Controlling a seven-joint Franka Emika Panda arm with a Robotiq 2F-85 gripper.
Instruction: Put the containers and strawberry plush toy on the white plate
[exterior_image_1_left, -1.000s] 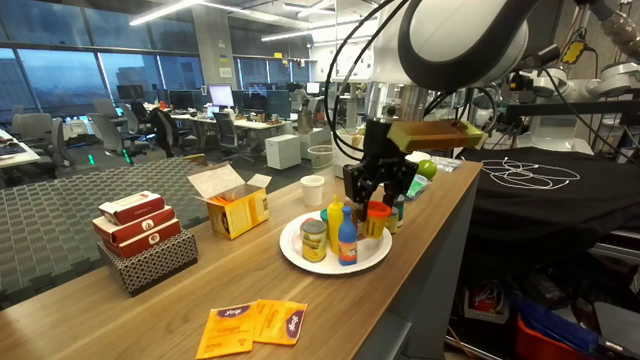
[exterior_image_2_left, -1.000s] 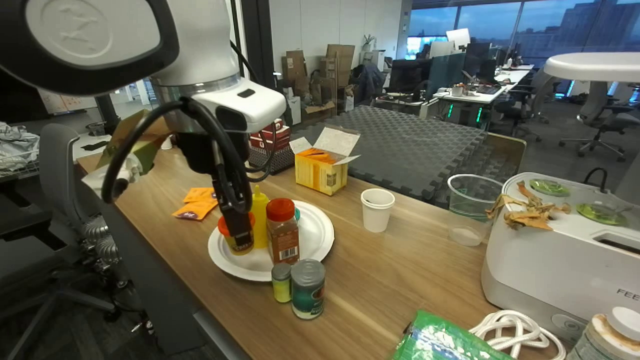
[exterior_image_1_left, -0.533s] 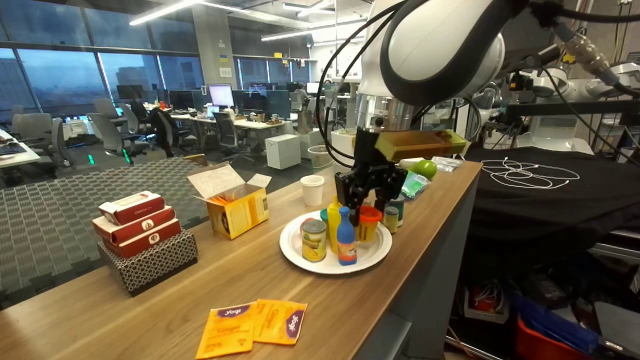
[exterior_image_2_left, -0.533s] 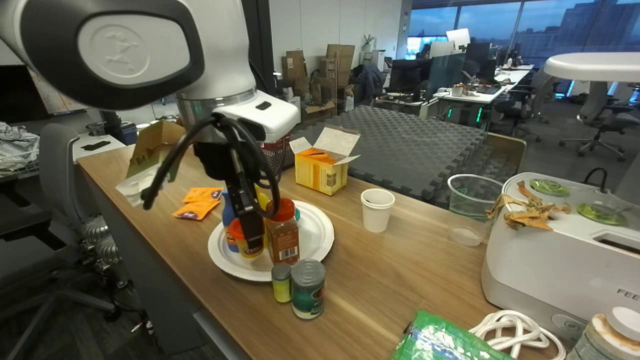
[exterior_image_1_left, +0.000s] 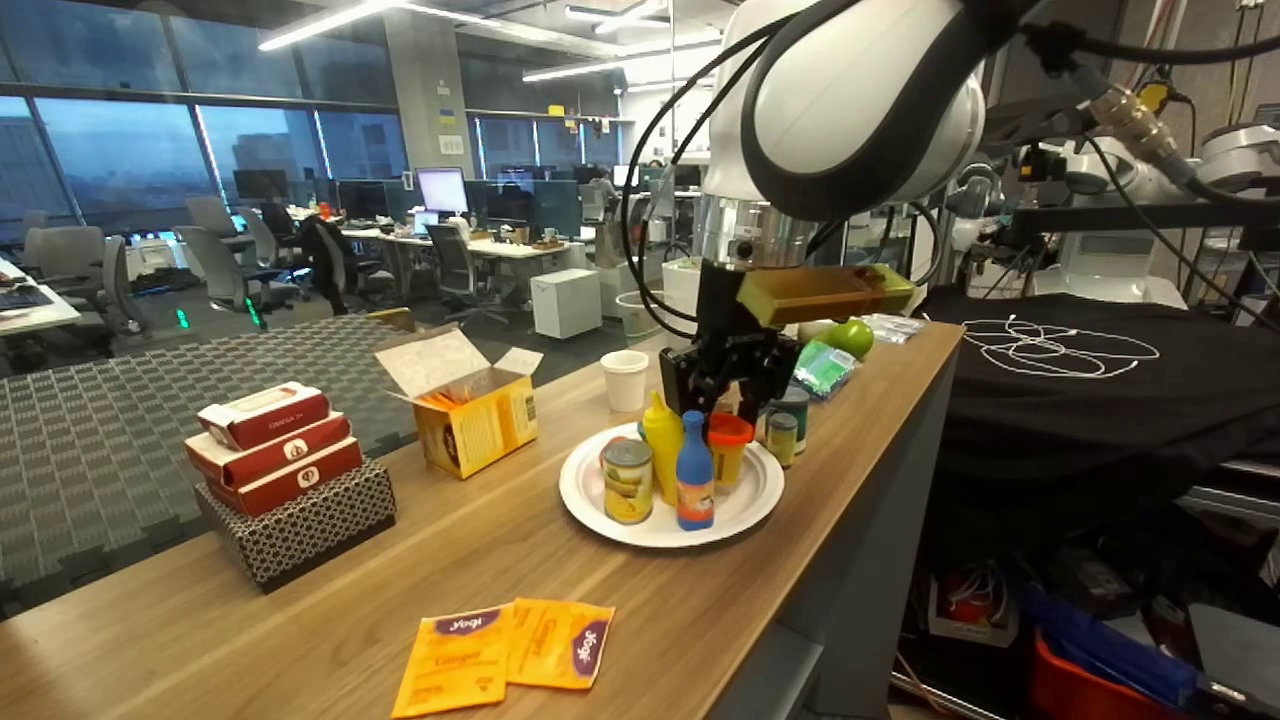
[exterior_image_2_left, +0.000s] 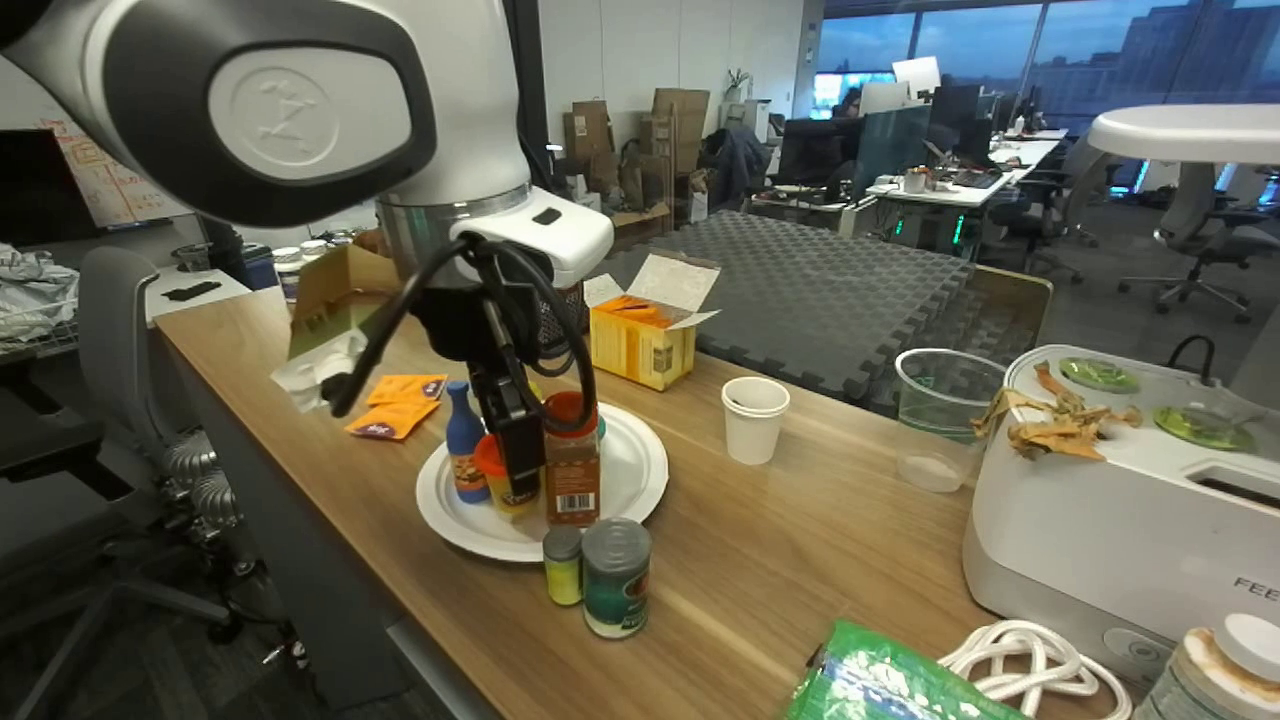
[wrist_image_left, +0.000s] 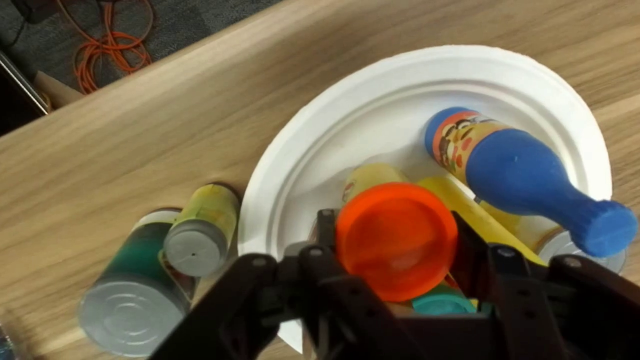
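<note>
My gripper is opening around the orange jar, fingers either side of its red lid. The jar is upright over the white plate; whether its base touches is unclear. Beside it are a yellow squeeze bottle, leaning, and a blue bottle. A silver-topped can, a red-capped spice jar and a teal-lidded container also occupy the plate. Just off its rim stand the yellow-green jar and a green can. The strawberry plush toy is not clearly visible; something pinkish shows behind the can.
An open yellow box and paper cups are behind the plate. Orange sachets lie flat toward one end, with red-and-white boxes stacked farther along. A green packet and white appliance occupy the other end.
The gripper has carried the orange jar a little way across the plate, toward the yellow bottle and spice jar. The yellow bottle now leans away from it, and the spice jar has shifted slightly.
</note>
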